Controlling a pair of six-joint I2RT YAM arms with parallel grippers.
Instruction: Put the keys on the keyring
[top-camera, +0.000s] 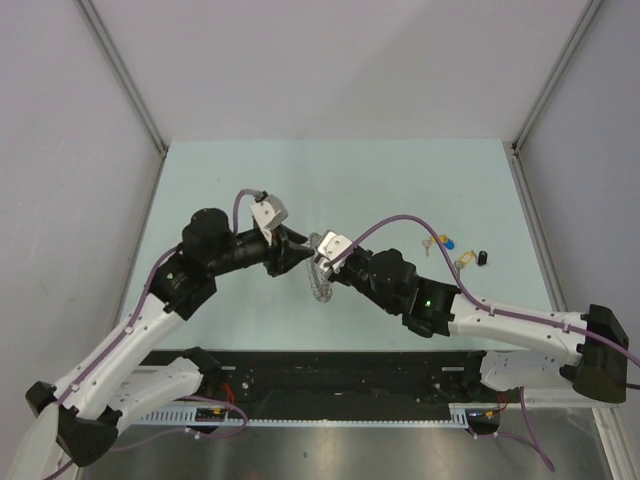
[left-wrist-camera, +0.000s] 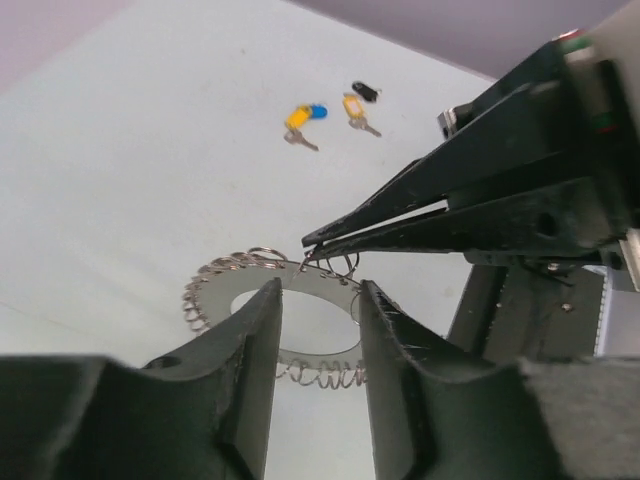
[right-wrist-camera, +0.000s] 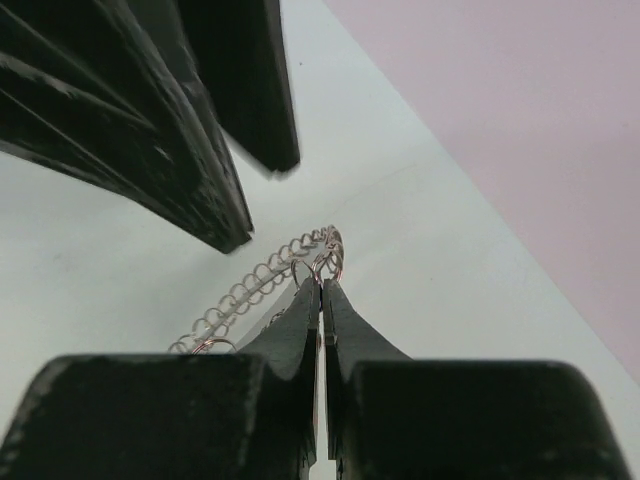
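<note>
Right hand (right-wrist-camera: 320, 285) pinches keyring (right-wrist-camera: 260, 274) edge; left hand (left-wrist-camera: 315, 290) spread; keys (left-wrist-camera: 297, 118) apart.

The pale green surface (top-camera: 240, 180) carries the keys (top-camera: 465, 262) on its right side, mid-depth: a yellow head and a blue head touching, another yellow one nearer, and a black one just right.

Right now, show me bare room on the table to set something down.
Bare: the pale green table, its far strip beyond the arms and far-left corner. Crowded: centre, where left tool and right tool meet at the silvery scalloped keyring; right, the small coloured-headed keys.
</note>
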